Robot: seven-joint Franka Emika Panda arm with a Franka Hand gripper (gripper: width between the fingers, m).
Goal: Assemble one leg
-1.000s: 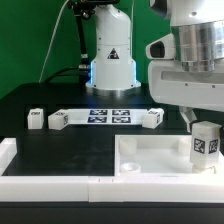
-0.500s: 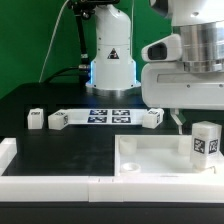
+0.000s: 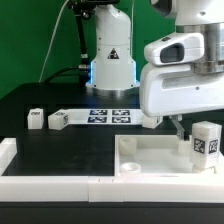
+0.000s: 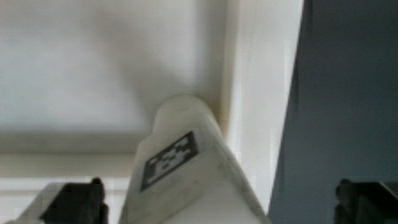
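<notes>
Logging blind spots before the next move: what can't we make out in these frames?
Where the leg meets the tray: too small in exterior view, blurred in wrist view.
The hand fingertips: wrist view, cut off by frame edge.
The marker board end on the exterior view's right: behind the arm.
Tag pattern on the leg: wrist view, blurred.

White leg (image 3: 204, 133) bears a black-and-white tag (image 3: 210, 147).
</notes>
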